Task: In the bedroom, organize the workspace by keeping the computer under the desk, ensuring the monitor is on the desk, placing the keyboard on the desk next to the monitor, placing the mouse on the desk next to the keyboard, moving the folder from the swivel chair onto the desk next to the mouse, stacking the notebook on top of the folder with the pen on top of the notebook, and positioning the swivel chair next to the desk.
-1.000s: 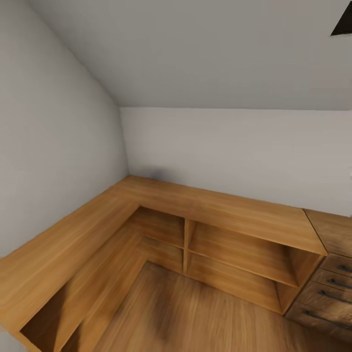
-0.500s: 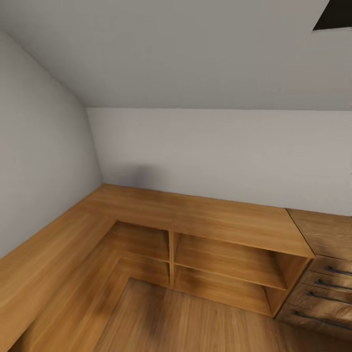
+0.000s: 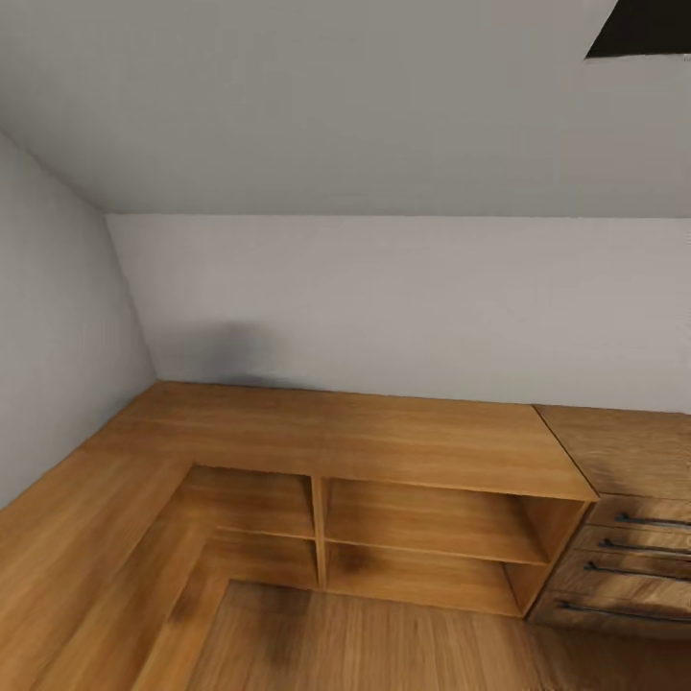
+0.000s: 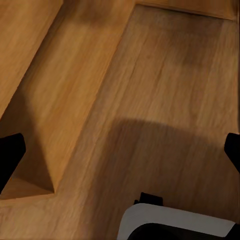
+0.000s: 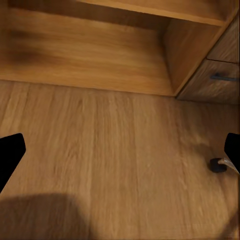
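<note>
Both jaws stand wide open, gripping nothing: the left gripper (image 4: pixel 120 152) and the right gripper (image 5: pixel 120 150) each show two black fingertips at the edges of their wrist views, over a wood plank floor (image 5: pixel 115 150). One L-shaped wooden shelf unit (image 3: pixel 355 437) runs along two grey walls (image 3: pixel 403 297) under a sloped ceiling (image 3: pixel 336 96) in the bedroom, with four open cubbies facing the head camera, and one darker wooden dresser (image 3: pixel 624 547) with four bar-handled drawers touches its right end. No task thing is in sight here, and one dark skylight corner (image 3: pixel 643 29) shows at upper right.
</note>
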Controlling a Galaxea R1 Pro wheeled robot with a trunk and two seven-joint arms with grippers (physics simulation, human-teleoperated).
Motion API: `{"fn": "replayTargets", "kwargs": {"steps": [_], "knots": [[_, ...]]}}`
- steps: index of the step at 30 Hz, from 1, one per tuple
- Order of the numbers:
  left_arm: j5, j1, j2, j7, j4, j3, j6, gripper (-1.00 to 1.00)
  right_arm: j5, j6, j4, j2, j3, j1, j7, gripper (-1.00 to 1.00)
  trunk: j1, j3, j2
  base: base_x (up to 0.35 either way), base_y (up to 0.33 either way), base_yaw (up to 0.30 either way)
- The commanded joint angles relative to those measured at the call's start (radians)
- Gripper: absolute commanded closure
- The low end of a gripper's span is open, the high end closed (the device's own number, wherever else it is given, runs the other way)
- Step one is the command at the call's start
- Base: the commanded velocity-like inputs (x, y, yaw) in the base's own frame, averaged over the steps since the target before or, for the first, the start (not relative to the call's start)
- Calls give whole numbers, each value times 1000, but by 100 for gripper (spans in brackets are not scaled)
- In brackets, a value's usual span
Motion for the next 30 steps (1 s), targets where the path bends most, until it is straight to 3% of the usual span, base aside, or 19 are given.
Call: {"fn": "replayTargets", "kwargs": {"steps": [1, 30], "knots": [[6, 1, 1, 6, -3, -8, -1, -100, -4, -2, 1, 0, 9, -1, -5, -100, 0, 0, -1, 35, 33, -274], [8, 1, 1, 7, -2, -8, -1, -100, -4, 1, 1, 2, 9, -1, -5, -100, 0, 8, -1, 88, 74, -283]]}}
